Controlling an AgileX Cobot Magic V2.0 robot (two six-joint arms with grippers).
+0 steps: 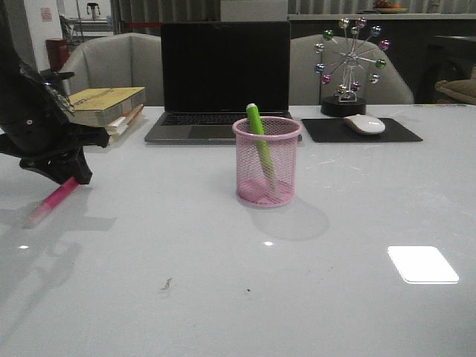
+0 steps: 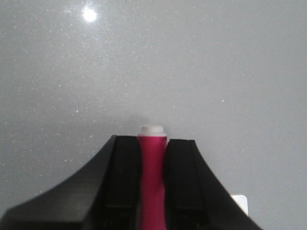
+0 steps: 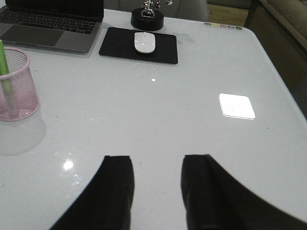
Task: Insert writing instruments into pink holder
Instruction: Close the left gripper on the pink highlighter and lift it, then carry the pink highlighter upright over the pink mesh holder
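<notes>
The pink mesh holder (image 1: 267,161) stands at the table's middle, with the green highlighter (image 1: 259,137) leaning inside it; both also show in the right wrist view, holder (image 3: 17,91) and green highlighter (image 3: 4,64). At the table's left, my left gripper (image 1: 73,175) is shut on the pink highlighter (image 1: 53,201), which slants down to the table. In the left wrist view the pink highlighter (image 2: 151,177) fills the gap between the fingers (image 2: 127,177), its pale end poking out. My right gripper (image 3: 156,160) hangs open over bare table, out of the front view.
A laptop (image 1: 223,82) sits behind the holder. A stack of books (image 1: 111,108) lies at back left. A white mouse (image 1: 364,124) rests on a black pad (image 1: 361,130), with a ferris-wheel ornament (image 1: 348,67) behind. Chairs stand beyond the table's far edge.
</notes>
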